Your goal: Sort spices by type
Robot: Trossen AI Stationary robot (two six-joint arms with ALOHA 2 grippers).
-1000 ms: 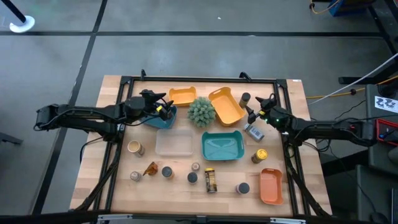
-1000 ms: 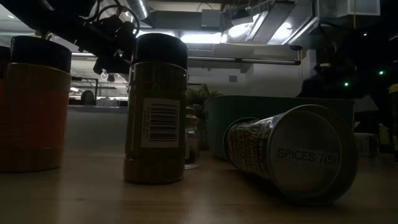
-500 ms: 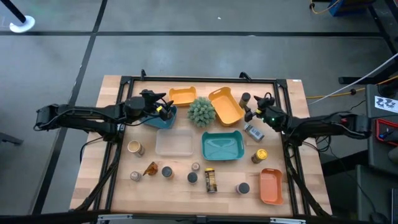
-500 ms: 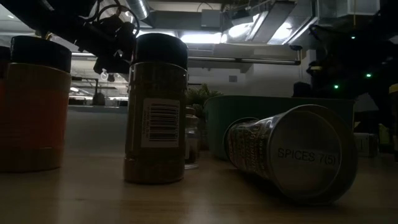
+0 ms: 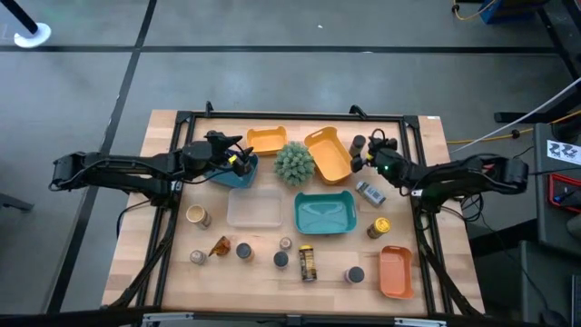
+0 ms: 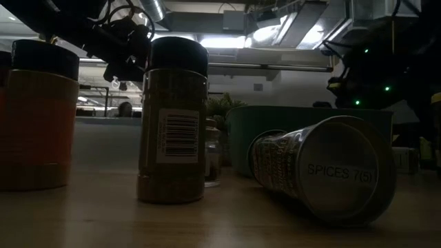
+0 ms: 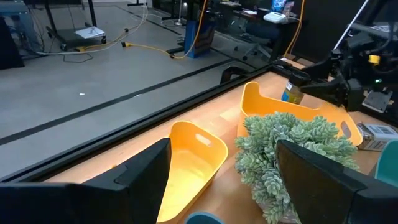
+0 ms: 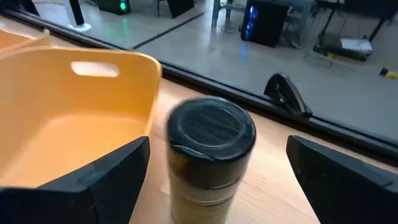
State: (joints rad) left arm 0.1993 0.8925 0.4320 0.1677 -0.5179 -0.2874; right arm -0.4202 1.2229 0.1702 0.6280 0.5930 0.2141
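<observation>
Spices lie scattered over your surface (image 5: 427,136), most along its near edge. Your right gripper (image 5: 367,154) sits spread around a dark-capped jar (image 8: 210,155) standing near the far right corner, just beside the orange tray (image 5: 329,154), fingers (image 8: 348,180) not touching it. Your left gripper (image 5: 243,161), also spread, hovers over the blue tray (image 5: 238,176) near the plant (image 5: 294,163).

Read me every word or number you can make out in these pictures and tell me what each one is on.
"SPICES 7(5)": on the round end of the tin lying on its side, low view.
Barcode on the upright dark-capped jar: its digits are too small to read.
Label on the white-blue container: too small to read.
Nothing else is legible.
</observation>
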